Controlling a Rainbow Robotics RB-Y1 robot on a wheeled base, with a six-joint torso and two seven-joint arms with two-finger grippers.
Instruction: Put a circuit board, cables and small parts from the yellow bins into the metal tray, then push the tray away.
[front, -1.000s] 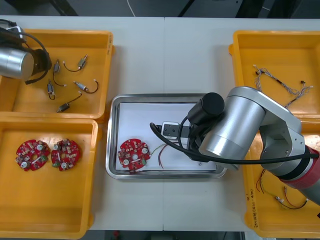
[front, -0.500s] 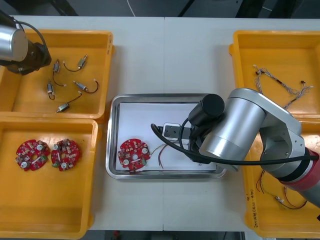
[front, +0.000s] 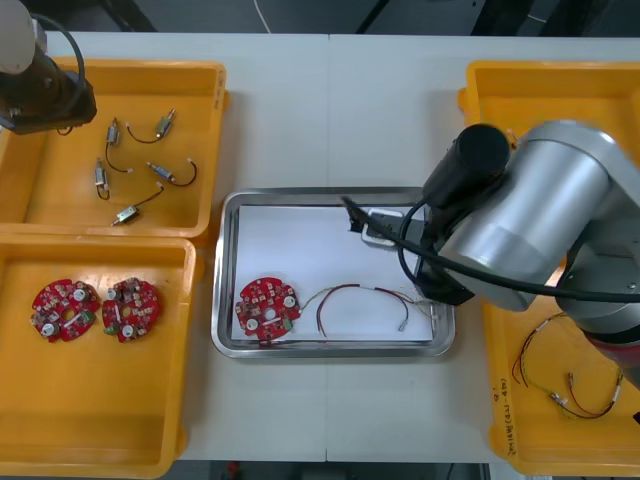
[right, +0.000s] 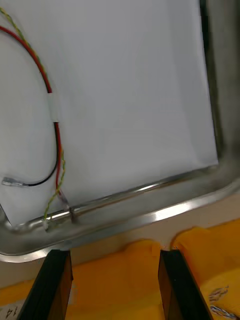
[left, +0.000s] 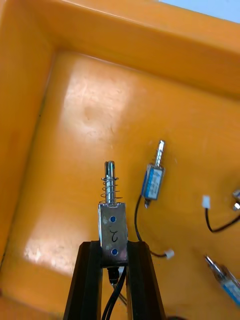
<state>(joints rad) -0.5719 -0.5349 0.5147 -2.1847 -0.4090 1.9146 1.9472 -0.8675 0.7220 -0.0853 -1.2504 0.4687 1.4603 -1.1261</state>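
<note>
My left gripper (left: 114, 247) is shut on a small metal part (left: 112, 220) with a spring end, held above the floor of the far left yellow bin (left: 75, 125). In the front view the left arm (front: 30, 75) hangs over that bin's back left corner. The metal tray (front: 228, 300), white inside, holds a red circuit board (front: 267, 308) and a red and yellow cable (front: 355, 295). My right gripper (right: 115, 260) stands open with nothing between its fingers, above the tray's right rim (right: 165, 212). The cable (right: 55, 130) lies beyond the fingers.
Several small metal parts (front: 165, 172) lie loose in the far left bin (front: 60, 200). Two circuit boards (front: 65, 310) sit in the near left bin. The far right bin holds a twisted cable (front: 570, 165); red and yellow cables (front: 570, 395) lie in the near right bin.
My right arm has drawn back to the right off the tray's middle, uncovering the red and yellow cable lying there. The left arm has shifted towards the bin's back left corner.
</note>
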